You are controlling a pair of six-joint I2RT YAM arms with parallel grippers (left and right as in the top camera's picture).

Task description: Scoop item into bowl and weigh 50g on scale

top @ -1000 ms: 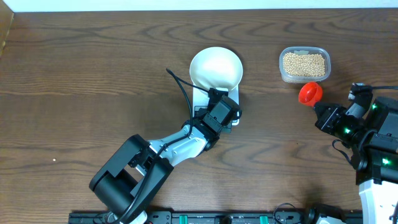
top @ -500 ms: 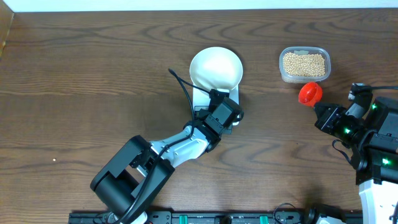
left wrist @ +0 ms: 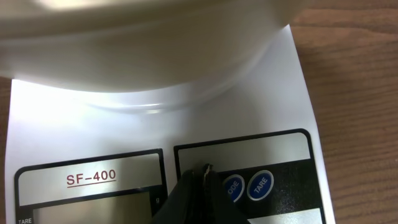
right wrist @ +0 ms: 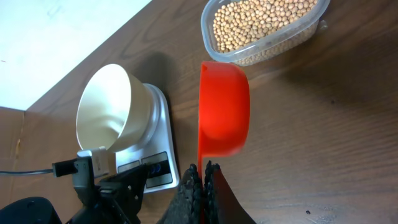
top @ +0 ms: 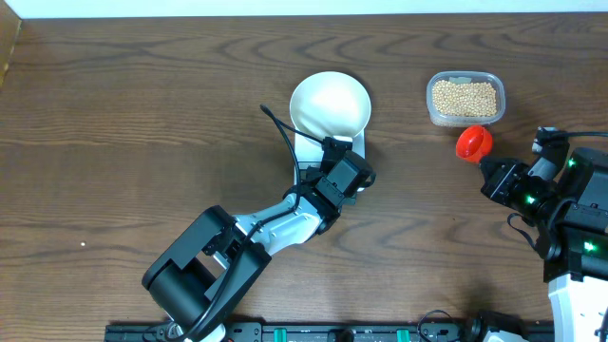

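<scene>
The white bowl (top: 330, 104) stands on the white scale (top: 359, 144), and no beans show in it. My left gripper (top: 344, 173) is over the scale's front panel. In the left wrist view it (left wrist: 204, 171) is shut and empty, tips on the panel just left of the blue MODE button (left wrist: 233, 185), with the bowl (left wrist: 143, 43) beyond. The beans (top: 465, 98) fill a clear tub. My right gripper (right wrist: 203, 168) is shut on the handle of a red scoop (right wrist: 224, 109), held just in front of the tub (right wrist: 261, 22). No beans show in the scoop (top: 473, 142).
The blue TARE button (left wrist: 260, 185) sits right of MODE. The right arm's body (top: 570, 218) fills the table's right edge. The left arm (top: 247, 237) stretches from the front edge to the scale. Bare brown wood lies left of the bowl.
My left gripper has crept slightly to the right over the scale's front panel. The right arm and the red scoop have stayed put.
</scene>
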